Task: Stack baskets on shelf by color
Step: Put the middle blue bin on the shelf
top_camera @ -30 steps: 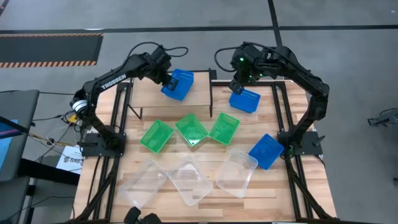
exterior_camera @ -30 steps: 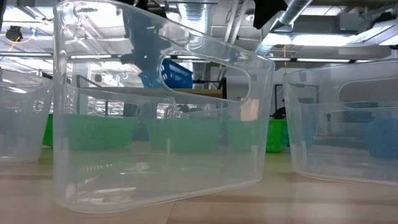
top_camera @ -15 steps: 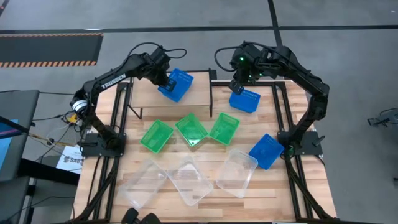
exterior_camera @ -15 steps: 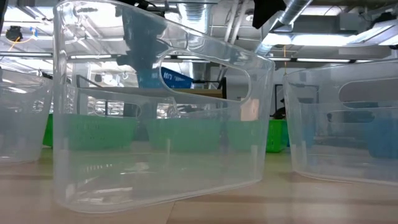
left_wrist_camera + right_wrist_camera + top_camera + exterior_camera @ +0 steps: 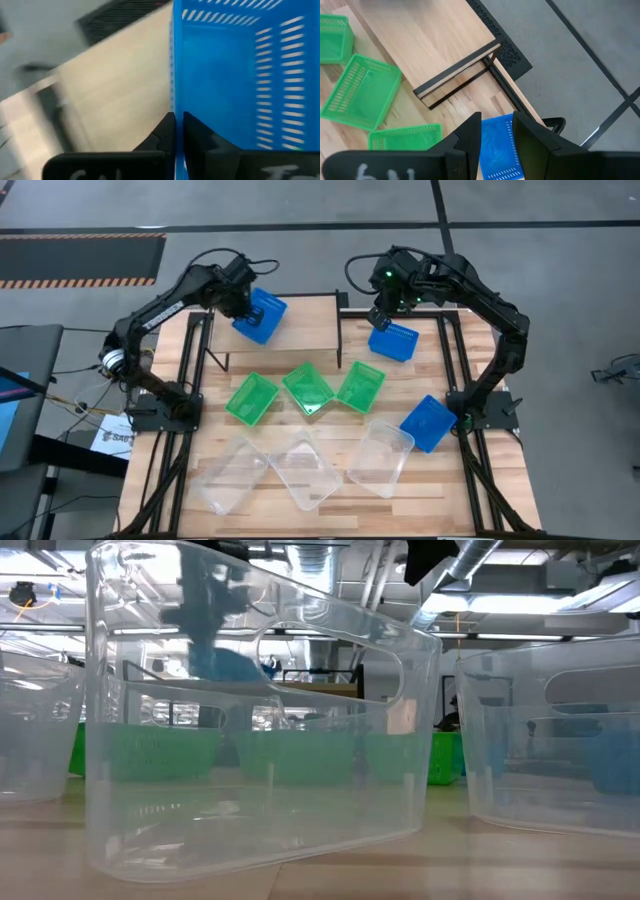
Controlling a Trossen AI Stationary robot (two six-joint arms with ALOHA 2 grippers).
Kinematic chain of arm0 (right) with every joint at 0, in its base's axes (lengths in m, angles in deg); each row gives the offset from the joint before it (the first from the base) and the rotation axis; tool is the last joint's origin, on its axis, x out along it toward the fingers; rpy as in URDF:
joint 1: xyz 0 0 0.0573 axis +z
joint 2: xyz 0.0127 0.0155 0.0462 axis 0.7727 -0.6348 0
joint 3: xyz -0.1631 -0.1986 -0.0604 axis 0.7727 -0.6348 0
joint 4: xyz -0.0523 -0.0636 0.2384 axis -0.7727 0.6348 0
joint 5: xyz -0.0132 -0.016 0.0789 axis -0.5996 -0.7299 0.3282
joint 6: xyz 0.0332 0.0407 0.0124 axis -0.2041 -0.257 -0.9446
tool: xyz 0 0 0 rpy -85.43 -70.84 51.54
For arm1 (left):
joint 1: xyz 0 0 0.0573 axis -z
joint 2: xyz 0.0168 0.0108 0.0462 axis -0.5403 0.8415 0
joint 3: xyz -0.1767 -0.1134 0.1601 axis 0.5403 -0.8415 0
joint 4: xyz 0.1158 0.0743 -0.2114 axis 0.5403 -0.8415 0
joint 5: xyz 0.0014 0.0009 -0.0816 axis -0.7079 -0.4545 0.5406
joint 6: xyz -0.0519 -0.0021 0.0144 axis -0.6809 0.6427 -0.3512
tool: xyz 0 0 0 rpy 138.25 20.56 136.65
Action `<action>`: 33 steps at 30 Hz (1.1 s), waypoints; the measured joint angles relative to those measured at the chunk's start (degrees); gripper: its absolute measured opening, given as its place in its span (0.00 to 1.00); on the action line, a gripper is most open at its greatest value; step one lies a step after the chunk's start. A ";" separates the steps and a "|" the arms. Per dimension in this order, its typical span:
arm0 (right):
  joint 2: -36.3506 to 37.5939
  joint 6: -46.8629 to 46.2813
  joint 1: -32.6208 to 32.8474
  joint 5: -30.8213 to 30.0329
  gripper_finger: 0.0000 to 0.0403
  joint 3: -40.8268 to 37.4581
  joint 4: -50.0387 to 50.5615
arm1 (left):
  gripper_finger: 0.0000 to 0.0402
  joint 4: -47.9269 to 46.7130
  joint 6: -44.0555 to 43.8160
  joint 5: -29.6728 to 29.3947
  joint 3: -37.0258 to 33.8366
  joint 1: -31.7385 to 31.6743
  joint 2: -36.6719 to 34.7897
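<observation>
Left gripper (image 5: pixel 243 307): clamping tight on the wall of a blue basket (image 5: pixel 259 316), holding it tilted over the shelf (image 5: pixel 310 330), toward its left end.

Right gripper (image 5: pixel 383 317): partly open and empty, high above a second blue basket (image 5: pixel 394 342), resting on the table (image 5: pixel 330 505) right of the shelf.

Third blue basket (image 5: pixel 428 422): lying at the table's right edge.

Three green baskets (image 5: pixel 307 388): sitting in a row before the shelf.

Three clear baskets (image 5: pixel 305 468): lying nearest the front.

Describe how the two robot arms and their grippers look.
Both arms are dark, jointed and slim, with black cables looping near the wrists. The left gripper and right gripper each have two black fingers. A green light glows on the right arm. Each arm stands on a black base.
</observation>
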 joint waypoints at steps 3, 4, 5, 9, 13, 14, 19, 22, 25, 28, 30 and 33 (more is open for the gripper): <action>-0.02 0.06 0.14 0.00 0.33 0.00 -1.16 | 0.00 -3.85 -5.90 -4.20 -0.03 -0.67 -3.96; -0.02 0.14 0.15 0.00 0.33 0.00 -1.48 | 0.00 -4.09 -7.65 -4.65 -0.04 -0.96 -5.36; -0.02 0.23 0.15 0.02 0.33 0.00 -1.87 | 0.00 -4.13 -9.39 -5.09 -0.04 -1.30 -6.73; -0.02 0.22 0.15 0.02 0.33 0.00 -2.87 | 0.00 -4.54 -14.62 -7.08 -0.04 -2.67 -10.57; -0.49 0.21 0.64 0.02 0.33 0.04 -4.14 | 0.00 -5.26 -15.27 -6.52 -0.33 -3.10 -10.89; -0.74 0.22 0.78 0.02 0.33 0.04 -4.24 | 0.00 -5.04 -15.33 -5.83 -1.04 -3.07 -10.94; -1.04 1.12 1.09 0.57 0.33 -0.62 -4.46 | 0.00 -4.85 -15.57 -4.75 -7.07 -2.91 -10.81; -1.03 1.11 1.75 0.58 0.33 -2.62 -4.98 | 0.00 -3.78 -15.94 -5.31 -10.00 -2.96 -11.39; -1.02 1.09 1.92 0.61 0.33 -2.82 -3.46 | 0.00 -1.79 -16.32 -5.00 -11.86 -2.94 -11.95; -1.10 1.09 2.21 0.57 0.33 -2.75 -3.45 | 0.00 -0.54 -16.31 -5.27 -12.22 -2.92 -11.91; -1.15 1.08 2.28 0.57 0.33 -2.80 -3.76 | 0.00 -0.48 -15.97 -6.50 -12.22 -2.92 -11.93; -1.13 1.07 2.40 0.59 0.33 -2.80 -3.55 | 0.00 -1.07 -15.62 -6.97 -12.22 -2.92 -11.93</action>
